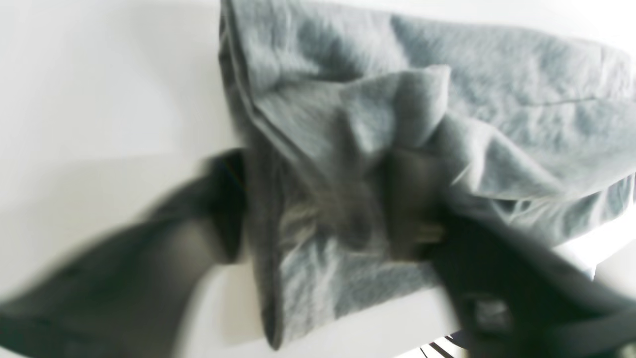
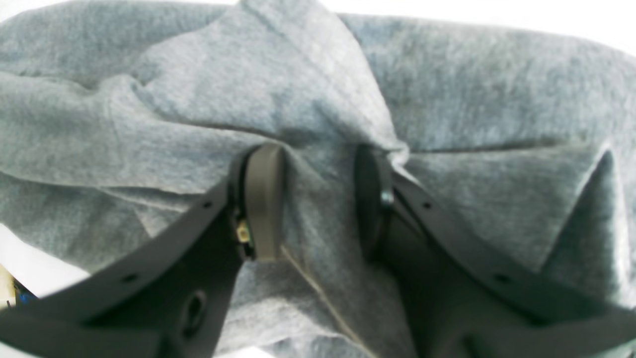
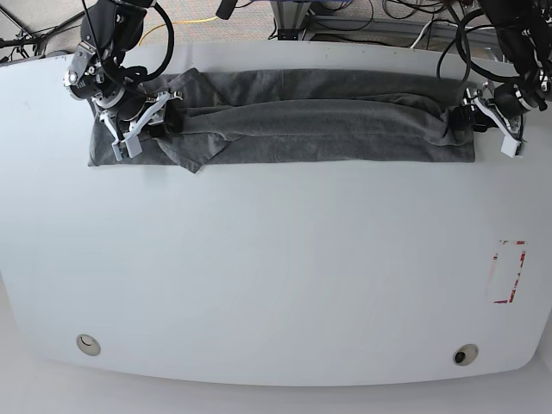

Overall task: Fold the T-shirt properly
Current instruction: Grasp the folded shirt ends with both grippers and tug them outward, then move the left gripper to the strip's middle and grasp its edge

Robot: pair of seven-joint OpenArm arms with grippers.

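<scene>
T-shirt (image 3: 310, 116): soft heathered grey cloth, wrinkly; table (image 3: 276, 285): smooth matt white.

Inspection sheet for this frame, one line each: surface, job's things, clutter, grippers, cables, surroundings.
Surface: white table, a red-outlined mark near one side edge.
Job's things: T-shirt lies as a long wrinkled band along the far edge.
Clutter: nothing seen.
Grippers: right gripper shut on a fold of the shirt; left gripper at the other end, in the cloth, blurred, grip unclear.
Cables: black and yellow cables beyond the table.
Surroundings: floor and frame parts behind the table, nothing more.
</scene>
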